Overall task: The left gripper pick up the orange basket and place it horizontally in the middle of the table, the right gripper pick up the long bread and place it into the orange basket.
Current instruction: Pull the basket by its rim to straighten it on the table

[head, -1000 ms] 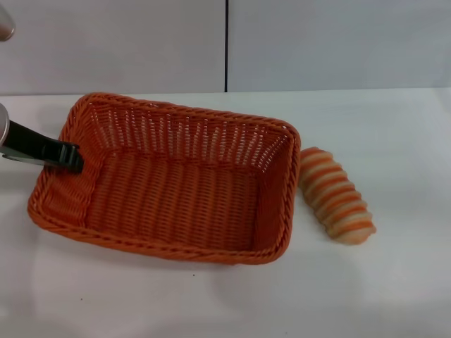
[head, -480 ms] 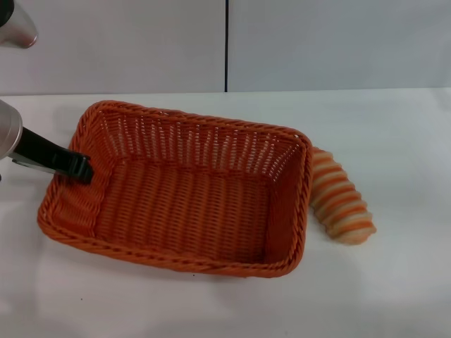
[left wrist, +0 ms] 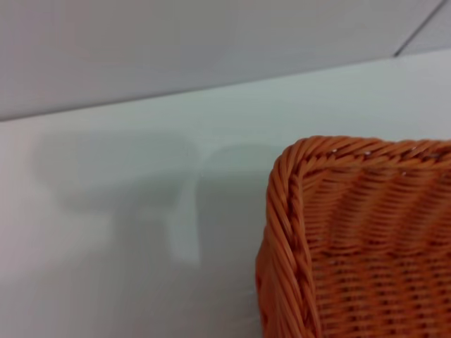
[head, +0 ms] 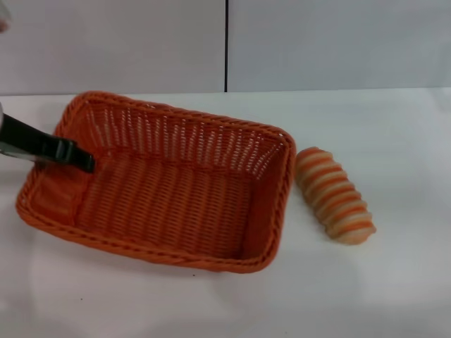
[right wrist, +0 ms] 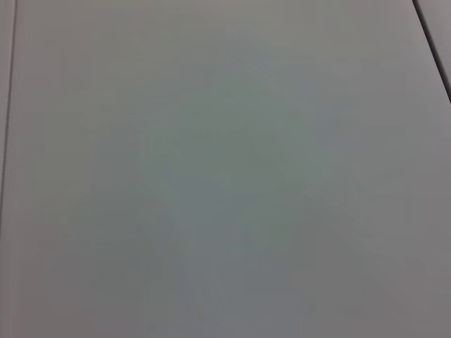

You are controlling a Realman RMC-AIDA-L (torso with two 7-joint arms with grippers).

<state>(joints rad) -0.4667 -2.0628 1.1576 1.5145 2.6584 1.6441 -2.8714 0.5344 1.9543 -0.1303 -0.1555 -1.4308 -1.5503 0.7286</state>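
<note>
The orange basket (head: 169, 204) lies on the white table (head: 394, 282), left of centre in the head view, its long side slightly slanted and nothing inside it. My left gripper (head: 70, 155) reaches in from the left edge, its black fingers opening at the basket's left short wall. One braided corner of the orange basket (left wrist: 338, 232) shows at the lower right of the left wrist view. The long bread (head: 335, 196), tan with orange-brown stripes, rests on the table a short gap to the right of the basket. My right gripper is out of view; its wrist view shows only a plain grey surface.
A grey wall with a dark vertical seam (head: 226, 46) runs behind the table's far edge. White tabletop stretches in front of the basket and to the right of the bread.
The basket slid right until its corner hid the bread's end, then came back left with my left gripper. A gap between basket and bread shows again. The bread stayed put.
</note>
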